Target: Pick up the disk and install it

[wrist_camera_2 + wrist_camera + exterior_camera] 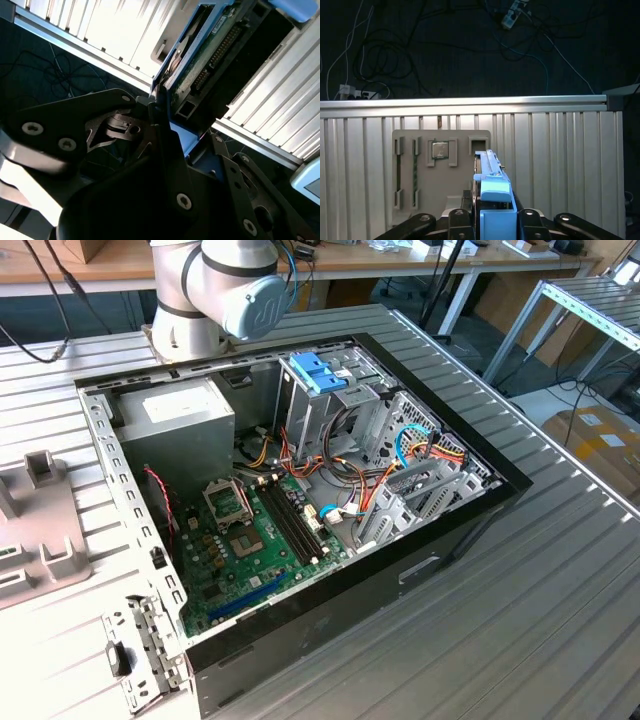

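Observation:
The disk [491, 172] stands on edge between the fingers of my gripper [493, 207], its bright blue rail and end tab facing the first wrist view. In the second wrist view the disk [207, 60] shows its green circuit board and dark connectors inside the blue frame, with the gripper [184, 136] shut on its lower end. The disk is held up off the ribbed metal table [560, 160], beside a grey holder plate [420, 175]. The open computer case [470, 530] lies on its side in the exterior view, with a metal drive cage [330, 405] at its far end.
A light blue latch piece [317, 370] tops the cage. Inside the case are the green motherboard [255, 545], a grey power supply [180, 420] and cable bundles [370, 475]. The arm's base [210, 295] stands behind the case. The grey holder plate [40, 540] lies at the exterior view's left.

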